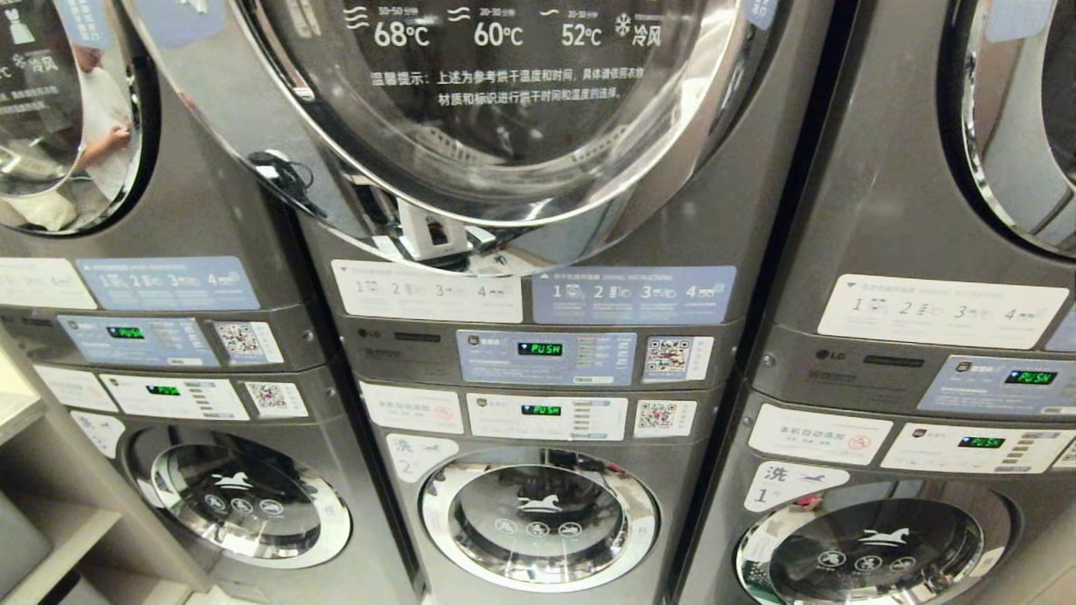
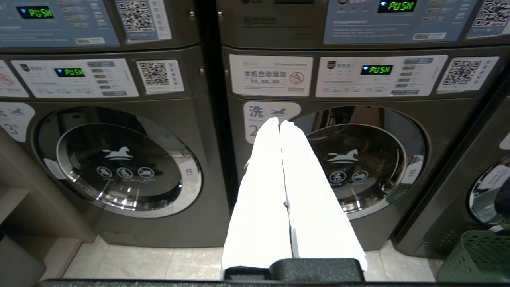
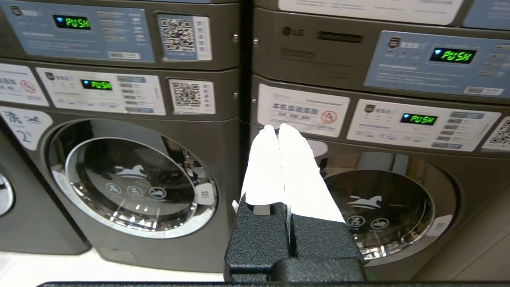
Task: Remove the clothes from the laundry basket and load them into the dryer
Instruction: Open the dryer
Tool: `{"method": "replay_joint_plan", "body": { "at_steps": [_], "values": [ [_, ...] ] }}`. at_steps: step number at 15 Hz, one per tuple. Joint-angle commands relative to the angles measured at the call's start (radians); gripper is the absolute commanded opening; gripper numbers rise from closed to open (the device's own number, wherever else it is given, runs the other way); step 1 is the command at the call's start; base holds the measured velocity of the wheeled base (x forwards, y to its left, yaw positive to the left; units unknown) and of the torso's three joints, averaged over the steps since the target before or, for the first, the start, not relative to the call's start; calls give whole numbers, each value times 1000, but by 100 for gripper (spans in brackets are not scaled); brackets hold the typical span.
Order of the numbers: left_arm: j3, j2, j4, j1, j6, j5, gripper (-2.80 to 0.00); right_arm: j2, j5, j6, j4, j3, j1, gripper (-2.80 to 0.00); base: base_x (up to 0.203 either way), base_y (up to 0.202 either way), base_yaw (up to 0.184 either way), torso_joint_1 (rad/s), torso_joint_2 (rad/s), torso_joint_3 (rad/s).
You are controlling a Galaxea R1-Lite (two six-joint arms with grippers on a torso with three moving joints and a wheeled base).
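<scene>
The dryer (image 1: 521, 101) is the upper machine of the middle stack, with a big round chrome-rimmed glass door printed with temperatures. One corner of the green laundry basket (image 2: 476, 259) shows on the floor by the right-hand stack; the clothes are out of view. Neither arm appears in the head view. My left gripper (image 2: 279, 121) is shut and empty, its white fingers pressed together, pointing at the washer marked 2. Likewise shut and empty, my right gripper (image 3: 277, 127) points at the seam between that washer and the one to its right.
Three stacks of grey machines stand side by side, each with a round-doored washer (image 1: 538, 517) below. Control panels (image 1: 546, 357) show green PUSH displays. A pale shelf unit (image 1: 34, 504) stands at the far left, and the floor (image 2: 131, 261) is light tile.
</scene>
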Motion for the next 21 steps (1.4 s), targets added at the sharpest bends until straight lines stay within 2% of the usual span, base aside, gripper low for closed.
{"method": "replay_joint_plan", "body": {
  "at_steps": [1,7,12,14,16,18,21],
  "values": [
    [1,-2,0,0,0,0,-280,0,0,0,-1,17,0,-280,0,-198,1,-2,3,6],
    [0,-2,-3,0,-13,0,-280,0,1,1,-1,17,0,-280,0,-180,1,3,2,4],
    [-2,-2,2,0,-14,1,-280,0,0,1,-1,17,0,-280,0,-13,0,0,2,0],
    [-24,-2,-16,0,23,-24,-280,0,-9,-2,-1,18,0,-280,0,0,0,0,0,0],
    [-169,36,2,0,9,-95,-280,0,-10,-2,-1,18,0,-280,0,0,0,0,0,0],
    [-281,191,13,-3,-26,-111,-280,0,-12,-5,-2,18,0,-280,0,0,0,0,0,0],
    [-467,562,-35,-4,-141,-24,-280,0,-11,-2,-2,18,0,-280,0,0,0,0,0,0]
  ]
}}
